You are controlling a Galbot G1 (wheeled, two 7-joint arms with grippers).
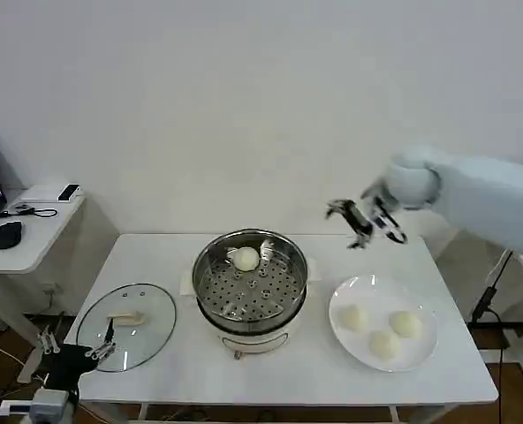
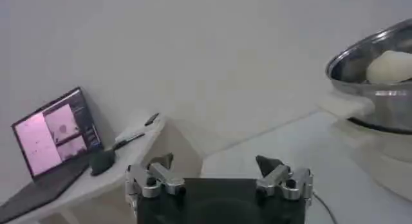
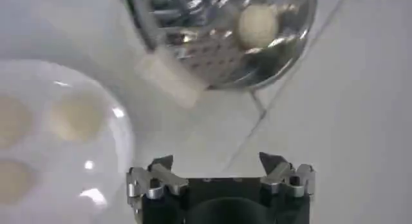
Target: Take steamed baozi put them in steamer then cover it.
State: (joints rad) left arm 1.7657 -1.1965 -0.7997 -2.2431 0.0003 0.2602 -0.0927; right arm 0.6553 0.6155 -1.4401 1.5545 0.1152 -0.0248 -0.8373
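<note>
Jaws open, empty, on right gripper raised beyond plate. One baozi in steamer, three on plate. Cover flat left; left gripper parked open beside it

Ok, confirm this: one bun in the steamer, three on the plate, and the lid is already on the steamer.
Not quite. The lid is off, lying flat on the table left of the steamer, as the head view shows. The rest holds: one bun sits in the open steamer and three buns remain on the plate.
</note>
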